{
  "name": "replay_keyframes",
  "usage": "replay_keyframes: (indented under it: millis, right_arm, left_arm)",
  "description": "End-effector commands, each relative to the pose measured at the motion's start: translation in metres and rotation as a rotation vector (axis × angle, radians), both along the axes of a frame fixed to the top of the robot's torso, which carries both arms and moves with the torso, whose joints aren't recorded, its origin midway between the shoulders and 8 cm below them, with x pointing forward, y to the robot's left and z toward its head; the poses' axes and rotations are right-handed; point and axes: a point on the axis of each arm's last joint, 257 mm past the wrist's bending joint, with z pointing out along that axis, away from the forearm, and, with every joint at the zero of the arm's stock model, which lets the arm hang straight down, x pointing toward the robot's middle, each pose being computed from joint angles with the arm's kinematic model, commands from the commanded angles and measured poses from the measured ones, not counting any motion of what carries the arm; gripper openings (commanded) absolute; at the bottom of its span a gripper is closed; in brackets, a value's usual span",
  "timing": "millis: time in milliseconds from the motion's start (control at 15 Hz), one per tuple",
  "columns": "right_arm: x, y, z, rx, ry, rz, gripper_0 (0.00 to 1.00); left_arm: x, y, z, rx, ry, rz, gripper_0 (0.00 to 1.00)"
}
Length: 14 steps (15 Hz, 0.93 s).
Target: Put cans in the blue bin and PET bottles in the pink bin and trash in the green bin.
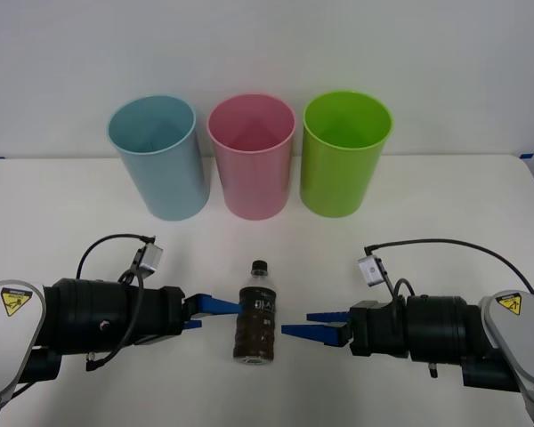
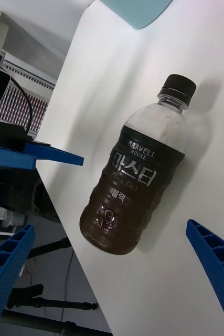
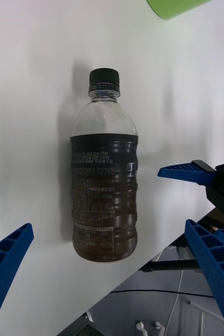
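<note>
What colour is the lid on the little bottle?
Black. The cap on the PET bottle shows best in the left wrist view.

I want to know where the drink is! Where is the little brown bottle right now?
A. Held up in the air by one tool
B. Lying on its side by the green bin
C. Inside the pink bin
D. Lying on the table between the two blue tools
D. The bottle lies on its side on the table, with the open left tool and the open right tool on either side, neither gripping it.
</note>
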Motion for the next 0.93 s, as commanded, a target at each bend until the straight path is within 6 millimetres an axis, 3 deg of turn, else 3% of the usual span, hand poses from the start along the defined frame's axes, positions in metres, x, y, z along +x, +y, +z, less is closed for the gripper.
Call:
replay_keyframes:
  millis: [67, 933]
  right_arm:
    - [0.0000, 0.0000, 0.0000, 0.000, 0.000, 0.000, 1.00]
    - [0.0000, 0.0000, 0.0000, 0.000, 0.000, 0.000, 1.00]
  left_arm:
    - [0.0000, 0.0000, 0.0000, 0.000, 0.000, 0.000, 1.00]
    - [0.0000, 0.0000, 0.0000, 0.000, 0.000, 0.000, 1.00]
